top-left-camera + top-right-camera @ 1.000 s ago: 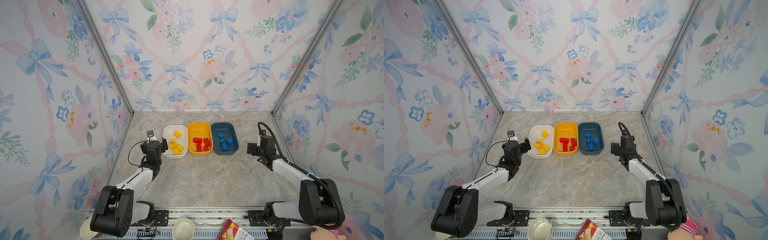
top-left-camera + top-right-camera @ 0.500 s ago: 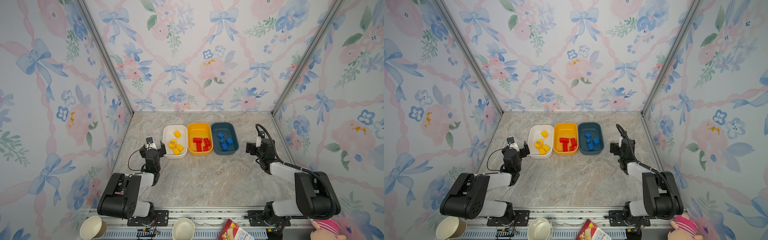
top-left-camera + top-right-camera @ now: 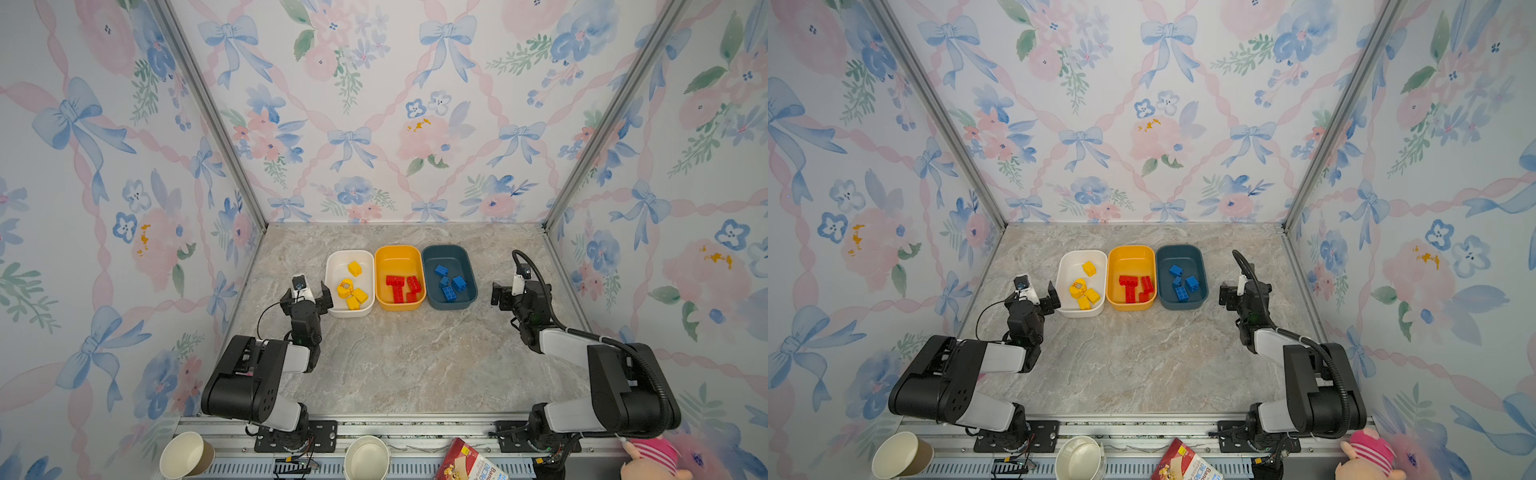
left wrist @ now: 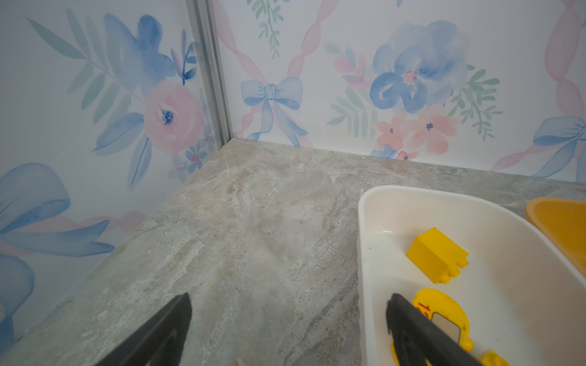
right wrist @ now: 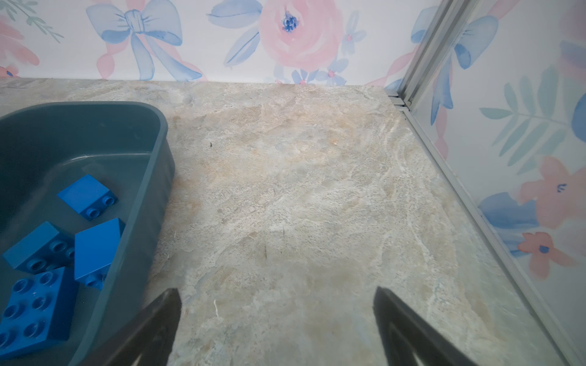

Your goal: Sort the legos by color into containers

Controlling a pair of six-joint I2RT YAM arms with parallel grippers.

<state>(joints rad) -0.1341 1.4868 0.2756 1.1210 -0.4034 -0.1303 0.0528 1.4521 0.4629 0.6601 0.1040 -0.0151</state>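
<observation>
Since a second ago both your grippers have stayed almost in place. Your left tool (image 3: 306,296) stands just beside the white tub (image 3: 331,270), jaws wide apart, holding nothing. Your right tool (image 3: 508,295) is near the teal tub (image 3: 449,248), jaws also apart, over the bare counter (image 3: 395,357). You see the yellow legos (image 3: 352,291) in the white tub, the red legos (image 3: 400,286) in the yellow-orange tub (image 3: 399,250), and the blue legos (image 3: 449,284) in the teal tub.

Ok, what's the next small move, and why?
Probably just retract to rest: yellow legos sit in the white tub, red legos in the yellow-orange tub, blue legos in the teal tub, none shows on the table, and left gripper and right gripper stand open, empty.
</observation>
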